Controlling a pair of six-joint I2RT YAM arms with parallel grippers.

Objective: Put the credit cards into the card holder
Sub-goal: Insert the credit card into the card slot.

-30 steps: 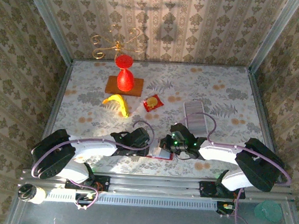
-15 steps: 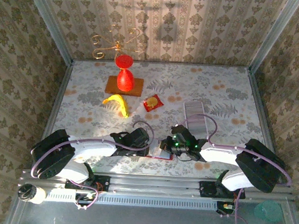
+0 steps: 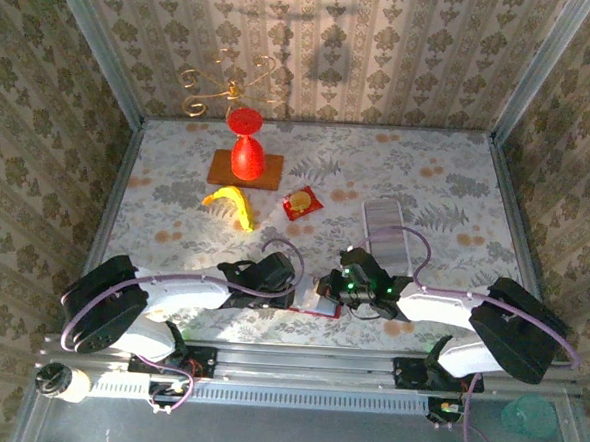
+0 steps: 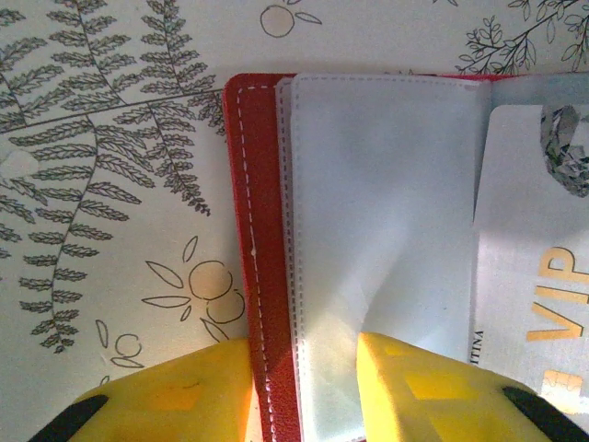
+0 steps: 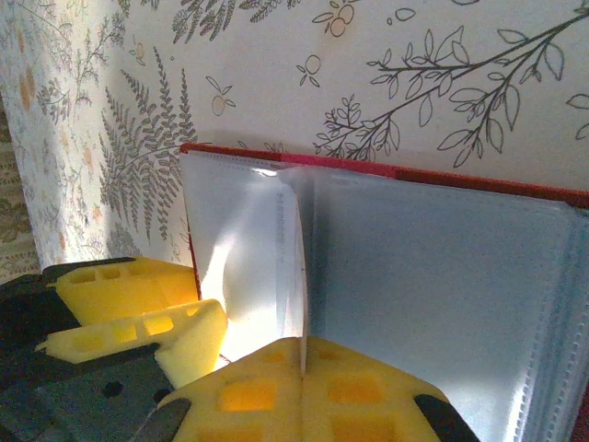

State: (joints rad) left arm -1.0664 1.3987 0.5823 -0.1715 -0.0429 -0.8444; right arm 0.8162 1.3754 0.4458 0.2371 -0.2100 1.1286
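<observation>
At the near edge of the table [image 3: 447, 190], between the two wrists, the dark-red card holder [image 3: 318, 306] lies opened flat with its clear sleeves facing up. The right gripper [image 5: 302, 354] is clenched on one clear sleeve leaf, standing it on edge above the spread. The left gripper [image 4: 302, 357] straddles the holder's stitched red border and the sleeve next to it. Its yellow fingers [image 4: 175, 401] sit a little apart, and I cannot tell whether they pinch or merely rest there. A pale card lettered VIP [image 4: 538, 285] lies on the half away from that border, either in a sleeve or on top of one. A pale-grey ribbed tray sits further back, just behind the right wrist and apart from the holder. The thin leaf may slide out of the pads, or crease if it is pulled harder. A sideways tug could drag the whole holder toward the table's front lip if the left hold is weak. Both arms' fingertips work very close together, so a careless swing risks a knock. Free room lies behind the holder, up to the red sachet [image 3: 301, 202] and the banana [image 3: 231, 206]; the front offers almost none.
</observation>
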